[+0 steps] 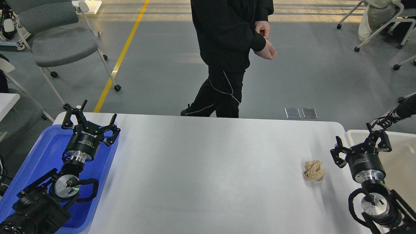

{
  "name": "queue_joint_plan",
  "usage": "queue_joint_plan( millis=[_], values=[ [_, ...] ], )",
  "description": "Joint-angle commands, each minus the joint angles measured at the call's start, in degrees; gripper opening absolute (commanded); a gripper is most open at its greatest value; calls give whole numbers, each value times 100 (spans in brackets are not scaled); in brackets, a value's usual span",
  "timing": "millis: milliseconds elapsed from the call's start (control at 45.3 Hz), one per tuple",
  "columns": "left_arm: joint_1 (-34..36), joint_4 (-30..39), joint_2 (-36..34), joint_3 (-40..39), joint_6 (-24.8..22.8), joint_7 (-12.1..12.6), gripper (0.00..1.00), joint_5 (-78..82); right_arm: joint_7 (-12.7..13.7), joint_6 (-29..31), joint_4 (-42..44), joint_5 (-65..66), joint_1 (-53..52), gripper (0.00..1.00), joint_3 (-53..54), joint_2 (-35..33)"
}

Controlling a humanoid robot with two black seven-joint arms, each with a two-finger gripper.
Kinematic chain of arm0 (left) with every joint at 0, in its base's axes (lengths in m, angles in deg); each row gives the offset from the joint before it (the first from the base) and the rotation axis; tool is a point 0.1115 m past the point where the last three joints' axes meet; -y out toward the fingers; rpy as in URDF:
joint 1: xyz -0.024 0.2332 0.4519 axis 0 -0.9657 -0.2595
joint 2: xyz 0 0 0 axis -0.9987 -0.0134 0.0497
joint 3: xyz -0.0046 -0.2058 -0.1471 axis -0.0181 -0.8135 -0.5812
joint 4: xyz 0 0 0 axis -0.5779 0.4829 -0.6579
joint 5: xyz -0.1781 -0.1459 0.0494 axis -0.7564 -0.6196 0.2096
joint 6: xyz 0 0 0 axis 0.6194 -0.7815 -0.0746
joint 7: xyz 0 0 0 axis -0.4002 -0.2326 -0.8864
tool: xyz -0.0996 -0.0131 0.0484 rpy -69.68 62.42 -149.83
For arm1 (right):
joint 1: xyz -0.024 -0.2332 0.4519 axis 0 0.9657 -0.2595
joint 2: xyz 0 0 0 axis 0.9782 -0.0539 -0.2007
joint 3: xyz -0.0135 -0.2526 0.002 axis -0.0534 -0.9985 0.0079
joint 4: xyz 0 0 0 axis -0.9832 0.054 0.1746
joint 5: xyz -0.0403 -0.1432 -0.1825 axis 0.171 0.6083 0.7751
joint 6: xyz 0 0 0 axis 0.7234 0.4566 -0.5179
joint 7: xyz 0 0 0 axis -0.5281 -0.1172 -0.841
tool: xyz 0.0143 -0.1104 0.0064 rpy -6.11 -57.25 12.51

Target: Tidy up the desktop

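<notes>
Head view looks down over the desktop (208, 182), a wide white surface with rounded corners that fills the lower middle of the frame from the bottom edge up to about mid-height. Nearest, at the lower left, the left arm rises out of the corner over a blue tray (42, 152) that sits along the left edge of the white surface; the left gripper (94, 119) at its far end hangs above the tray's upper right corner with its two fingers spread well apart and nothing between them. At the lower right the right arm comes up in the same way, and the right gripper (360, 143) has its fingers apart too, holding nothing, just over the edge of a beige-white bin (399, 162) at the right side. Just left of that gripper a crumpled tan paper ball (314, 170) lies on the white surface, apart from the fingers. Beyond the far edge a person in black (227, 55) stands on the grey floor, hands together. Further back, at the upper left, stands a grey chair (61, 42) beside a yellow floor line (120, 58).
</notes>
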Motion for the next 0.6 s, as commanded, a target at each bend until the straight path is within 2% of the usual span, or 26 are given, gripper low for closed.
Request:
queue_joint_plan(
  millis=[0,66,574],
  values=[
    [0,0,0,0,10,-2,100,0,-355,812,-44,1128,170,100,122,35],
    [0,0,0,0,10,-2,100,0,-462,812,-35,1481,161,100,183,44],
    [0,0,0,9,10,-2,100,0,-479,716,264,1543,-199,100,-1,290]
  ],
)
